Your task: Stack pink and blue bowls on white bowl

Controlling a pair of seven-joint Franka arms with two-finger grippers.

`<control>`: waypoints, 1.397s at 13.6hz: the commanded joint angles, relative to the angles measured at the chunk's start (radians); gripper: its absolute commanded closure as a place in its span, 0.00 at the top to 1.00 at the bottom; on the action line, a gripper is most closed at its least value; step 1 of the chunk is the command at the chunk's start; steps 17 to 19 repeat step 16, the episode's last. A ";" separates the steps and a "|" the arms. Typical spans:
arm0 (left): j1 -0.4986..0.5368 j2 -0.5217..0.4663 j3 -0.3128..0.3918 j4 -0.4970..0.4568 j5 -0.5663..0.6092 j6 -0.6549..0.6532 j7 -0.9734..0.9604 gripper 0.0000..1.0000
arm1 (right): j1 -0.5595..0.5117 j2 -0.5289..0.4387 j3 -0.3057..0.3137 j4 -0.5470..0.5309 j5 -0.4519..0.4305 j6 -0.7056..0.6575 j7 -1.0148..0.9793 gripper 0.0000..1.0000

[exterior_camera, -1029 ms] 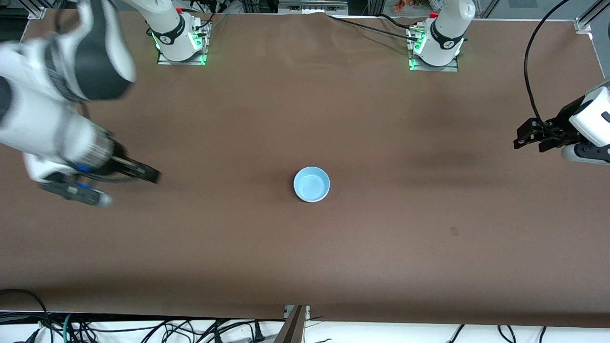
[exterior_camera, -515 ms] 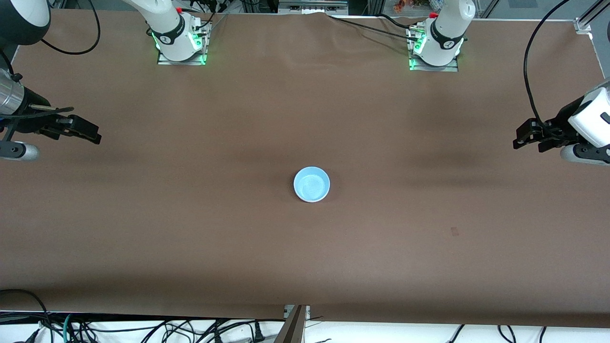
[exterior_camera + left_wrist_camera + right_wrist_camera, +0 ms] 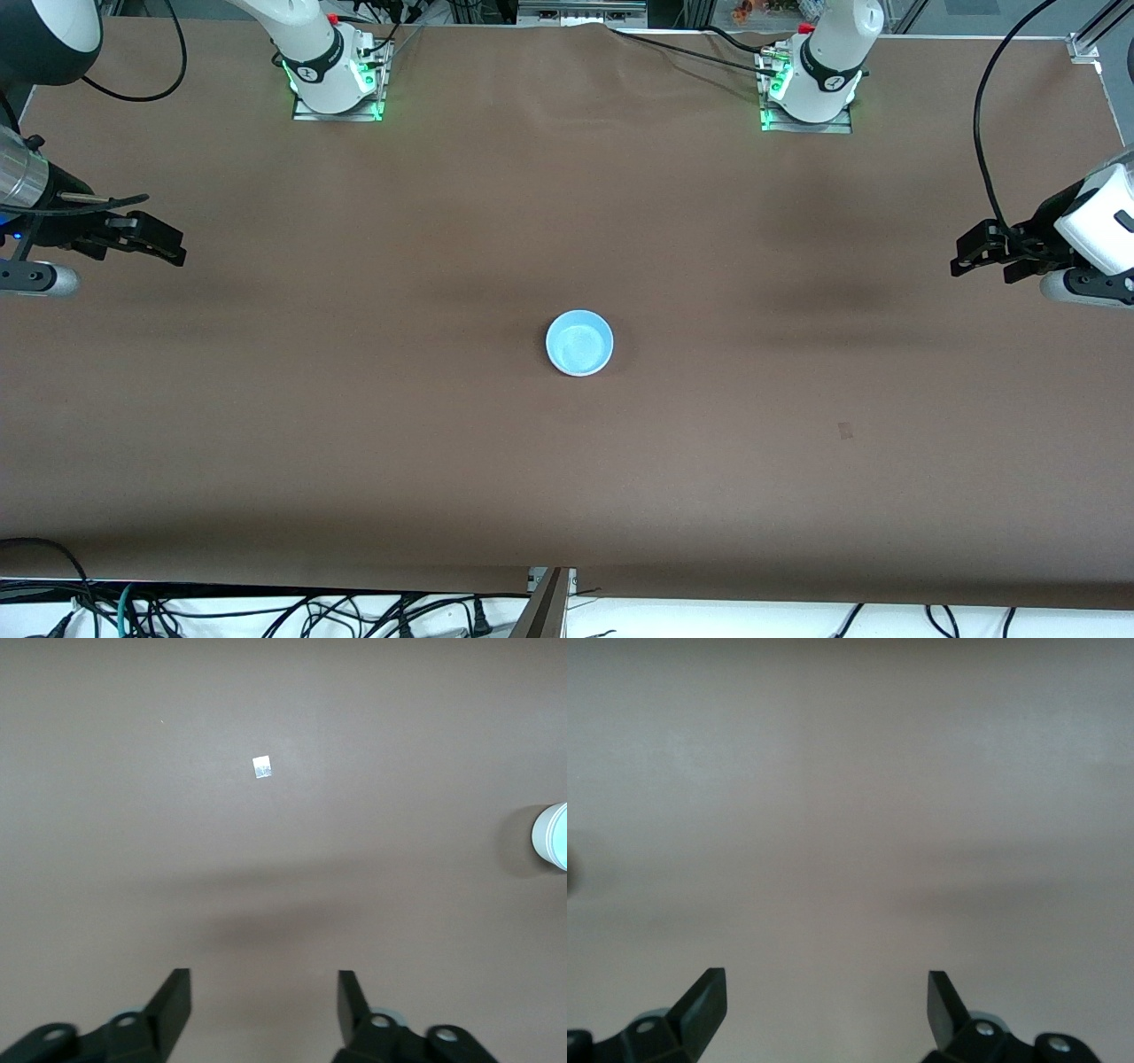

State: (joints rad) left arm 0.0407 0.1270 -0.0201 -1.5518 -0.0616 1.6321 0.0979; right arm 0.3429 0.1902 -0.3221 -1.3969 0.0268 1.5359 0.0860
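Note:
A light blue bowl (image 3: 579, 343) stands upright in the middle of the table. It also shows at the edge of the left wrist view (image 3: 553, 836), where its side looks whitish with thin rim lines. No separate pink or white bowl shows from above. My left gripper (image 3: 966, 252) hangs open and empty over the left arm's end of the table, with its own view (image 3: 264, 979) showing bare cloth between the tips. My right gripper (image 3: 168, 248) hangs open and empty over the right arm's end, also over bare cloth in its own view (image 3: 826, 979).
The brown table cloth (image 3: 567, 496) covers the whole table. A small white tag (image 3: 261, 768) lies on it, seen in front as a faint mark (image 3: 844, 431). The two arm bases (image 3: 337, 84) stand along the edge farthest from the front camera. Cables (image 3: 266, 611) hang below the near edge.
The right arm has swung away from the table's middle to its own end and has now settled. The left arm and the blue bowl have not moved.

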 commanded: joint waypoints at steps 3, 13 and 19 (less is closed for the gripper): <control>-0.002 -0.010 0.000 -0.013 -0.020 0.011 0.006 0.95 | -0.021 -0.044 0.004 -0.011 -0.012 -0.019 -0.020 1.00; -0.002 0.003 -0.014 -0.008 -0.018 0.015 -0.006 1.00 | -0.288 -0.181 0.264 -0.160 -0.022 0.013 -0.052 1.00; -0.004 0.002 -0.017 -0.008 -0.020 0.015 -0.009 1.00 | -0.288 -0.176 0.262 -0.154 -0.024 0.017 -0.052 1.00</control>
